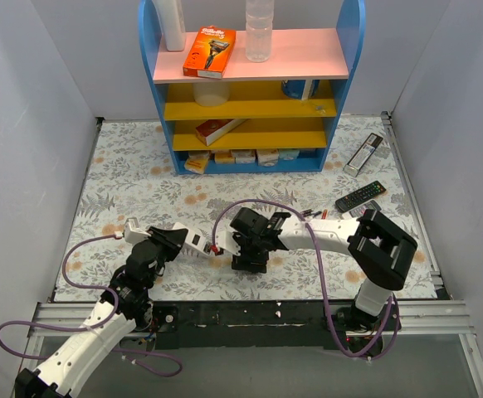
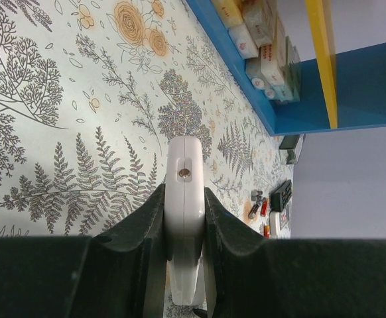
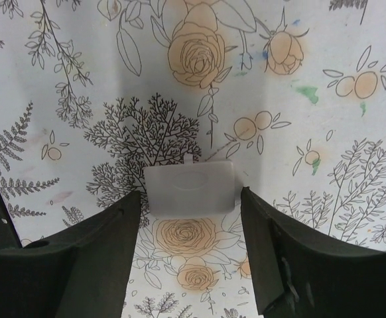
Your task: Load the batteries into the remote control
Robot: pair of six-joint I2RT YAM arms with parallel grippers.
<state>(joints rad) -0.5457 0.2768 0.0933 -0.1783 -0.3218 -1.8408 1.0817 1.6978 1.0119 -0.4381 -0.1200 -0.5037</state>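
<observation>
Left claw [image 2: 184, 199] clamps the remote [image 2: 184, 162] edgewise, mid-frame, likely steadying it for loading; right claw [image 3: 190, 199] gapes empty around the loose cover [image 3: 190, 185], lower centre, seemingly placed to grasp it.

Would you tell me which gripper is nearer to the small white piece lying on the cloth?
Right. The right gripper straddles the white piece with open jaws; the left gripper, shut on the remote control, sits off to its left.

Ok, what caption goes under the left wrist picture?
Left gripper clamps the small white remote edge-on; batteries lie farther off on the flowery tablecloth.
</observation>
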